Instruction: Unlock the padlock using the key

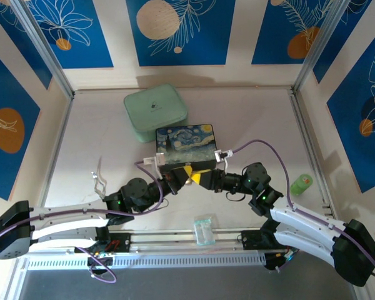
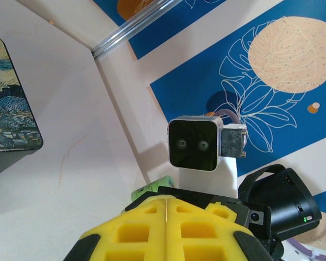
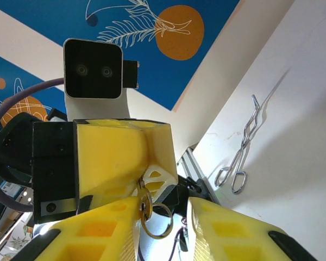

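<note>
The table [image 1: 87, 144] carries a mint case [image 1: 155, 111] with a painted box [image 1: 186, 145] touching its near corner. The left gripper [image 2: 167, 204] and right gripper [image 3: 162, 215] meet tip to tip at the box's near edge. Tongs [image 1: 100, 181] lie well to the left. Left jaws are pressed together, pinching the key [image 3: 143, 190] at their tips. Right jaws stand partly spread; the key's ring [image 3: 156, 237] hangs in their gap, beside one finger.

Both arms bend inward, their grippers meeting tip to tip. The left gripper [image 1: 185, 174] is clamped tight. The right gripper [image 3: 163, 213] has its jaws parted.
</note>
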You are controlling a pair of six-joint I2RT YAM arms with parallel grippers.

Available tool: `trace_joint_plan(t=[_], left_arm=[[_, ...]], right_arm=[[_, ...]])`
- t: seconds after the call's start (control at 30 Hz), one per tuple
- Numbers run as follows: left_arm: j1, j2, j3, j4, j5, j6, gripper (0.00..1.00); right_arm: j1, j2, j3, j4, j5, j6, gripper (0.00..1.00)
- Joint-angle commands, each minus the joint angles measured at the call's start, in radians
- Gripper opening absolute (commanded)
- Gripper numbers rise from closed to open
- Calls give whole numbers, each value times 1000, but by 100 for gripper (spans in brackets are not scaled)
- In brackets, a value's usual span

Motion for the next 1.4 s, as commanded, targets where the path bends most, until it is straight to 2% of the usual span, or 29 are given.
trace_joint_plan(t=[0.0,0.37,0.43,0.7,0.97,1.0,1.1,1.13,1.27,1.37], left_arm=[[8,10,34,41,21,10,0],[13,64,20,103,36,-21,0],[16,66,17,98,32,-19,0],[52,91,-2,93,23,-56,0],[80,162,-12,159,54,-95,1],[84,171,-12,165,65,-100,3],[89,193,-11,180,78,-103,26],[90,197,-12,180,77,-103,30],[91,196,5,148,59,-106,40],[91,200,20,130,52,-96,41]], right_arm=[[-5,6,-16,14,-18,9,28],[-10,3,-20,13,-17,4,14],[-18,4,-23,8,-19,9,3],[-43,4,-43,1,-21,18,0],[-65,-9,-57,-35,-20,23,0],[-65,-12,-59,-37,-16,23,0],[-66,-21,-52,-65,-14,14,0],[-66,-23,-50,-77,-12,12,0],[-74,-39,-53,-111,6,1,0],[-86,-47,-60,-122,15,6,0]])
